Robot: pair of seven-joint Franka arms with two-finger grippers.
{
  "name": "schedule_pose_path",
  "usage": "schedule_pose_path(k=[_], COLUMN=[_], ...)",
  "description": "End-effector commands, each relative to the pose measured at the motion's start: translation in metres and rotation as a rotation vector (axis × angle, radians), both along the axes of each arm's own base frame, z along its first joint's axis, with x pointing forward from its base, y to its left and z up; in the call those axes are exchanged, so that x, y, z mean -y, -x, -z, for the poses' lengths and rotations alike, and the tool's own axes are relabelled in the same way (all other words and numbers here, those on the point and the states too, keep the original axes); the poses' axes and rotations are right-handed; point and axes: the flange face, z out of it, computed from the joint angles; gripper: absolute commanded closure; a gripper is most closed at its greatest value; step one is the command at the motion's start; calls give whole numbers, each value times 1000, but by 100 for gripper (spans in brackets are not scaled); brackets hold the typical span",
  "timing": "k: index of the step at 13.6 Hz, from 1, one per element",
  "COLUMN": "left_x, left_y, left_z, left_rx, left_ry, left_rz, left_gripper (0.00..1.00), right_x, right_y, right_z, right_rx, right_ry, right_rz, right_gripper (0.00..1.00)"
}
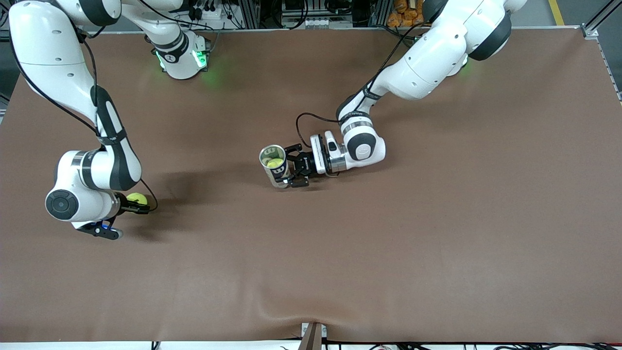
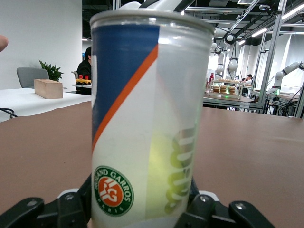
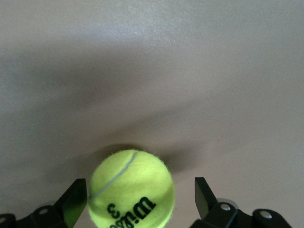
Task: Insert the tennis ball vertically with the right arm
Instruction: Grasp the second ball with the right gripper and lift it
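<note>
Tennis ball (image 3: 131,189) is lying on the brown table (image 1: 437,243) toward the right arm's edge, between the wide-open right gripper's (image 3: 141,202) fingers (image 3: 74,199), untouched, while the left gripper (image 1: 295,169) is clamping the upright tennis-ball can (image 2: 149,123) mid-table.

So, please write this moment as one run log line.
left gripper: shut on can | right gripper: open around tennis ball | insertion: not yet done
</note>
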Motion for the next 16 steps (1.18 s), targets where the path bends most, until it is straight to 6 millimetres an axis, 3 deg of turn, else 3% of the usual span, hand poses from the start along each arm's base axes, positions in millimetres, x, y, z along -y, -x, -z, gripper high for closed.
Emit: schedule_pose_path(k=[1,3,4,6,8,10,14,16], left_x=[-6,-6,-5,-6,-6,-6,-6,-6], left_y=[14,14,14,14,14,14,14,15], left_z=[18,17,17,18,18,18,18,19], left_rx=[197,198,198,197,197,197,197,196], left_ry=[-76,-76,-74,-76,-76,-76,-76,-76], left_rz=[-22,-21,-21,-22,-22,-22,-22,-20], left_gripper=[28,28,29,29,28,28,28,28], right_x=[3,0,-4,-14,-29,-46,-101,-152], right_y=[2,2,1,-2,-5,-9,-12,-8], right_z=[-1,-1,-2,-12,-40,-89,-197,-236], right_rx=[7,7,11,21,20,15,-10,-16], right_ry=[-15,-18,-31,-59,-67,-68,-124,-87], right_rz=[-10,-11,-4,8,-4,-13,49,131], right_gripper=[28,83,100,100,100,100,100,100])
